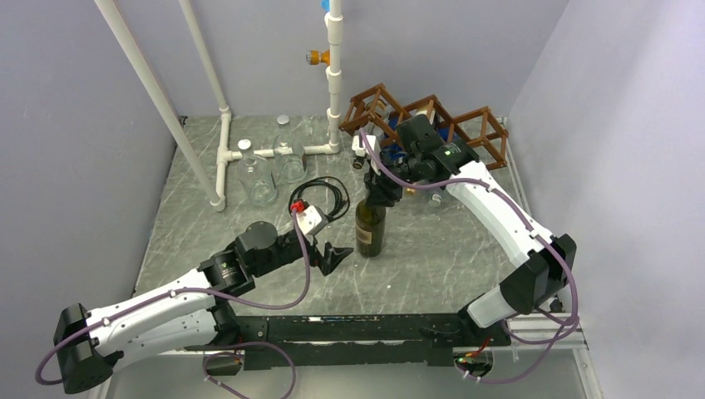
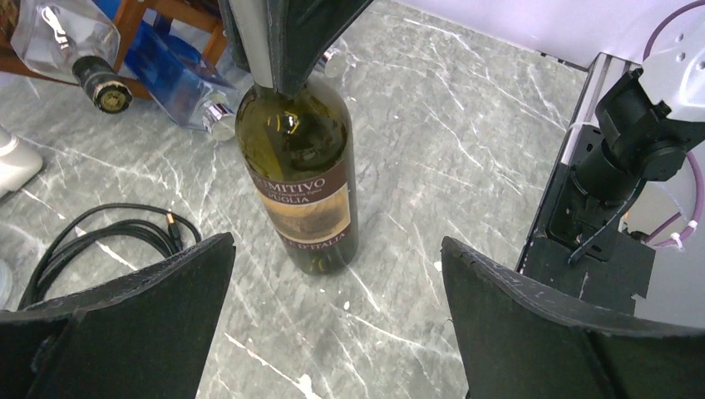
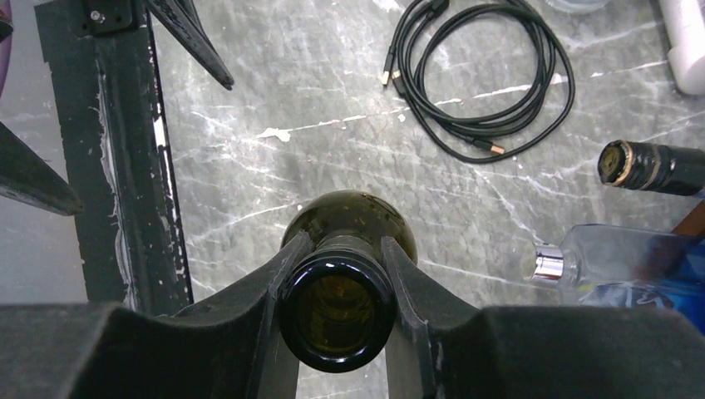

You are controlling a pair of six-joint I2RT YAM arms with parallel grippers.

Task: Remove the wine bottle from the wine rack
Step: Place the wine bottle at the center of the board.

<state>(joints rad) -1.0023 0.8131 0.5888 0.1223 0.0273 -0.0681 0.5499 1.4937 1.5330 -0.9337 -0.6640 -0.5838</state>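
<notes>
A dark green wine bottle [image 1: 371, 231] with a brown label stands upright on the grey marble table, in front of the brown wooden wine rack [image 1: 478, 133]. My right gripper [image 1: 381, 193] reaches down from above and is shut on the bottle's neck. In the right wrist view its fingers [image 3: 274, 274] clamp both sides of the open bottle mouth [image 3: 337, 314]. My left gripper [image 1: 339, 256] is open left of the bottle, well above the table. In the left wrist view the wine bottle [image 2: 301, 179] stands beyond the left gripper [image 2: 337, 245], apart from both fingers.
A clear bottle [image 2: 58, 33] and a blue-tinted bottle [image 2: 175, 75] lie at the rack. A coiled black cable [image 1: 327, 195] lies left of the wine bottle. White pipes [image 1: 333, 83] and glass jars [image 1: 264, 179] stand at the back left. A black rail [image 1: 357, 328] runs along the near edge.
</notes>
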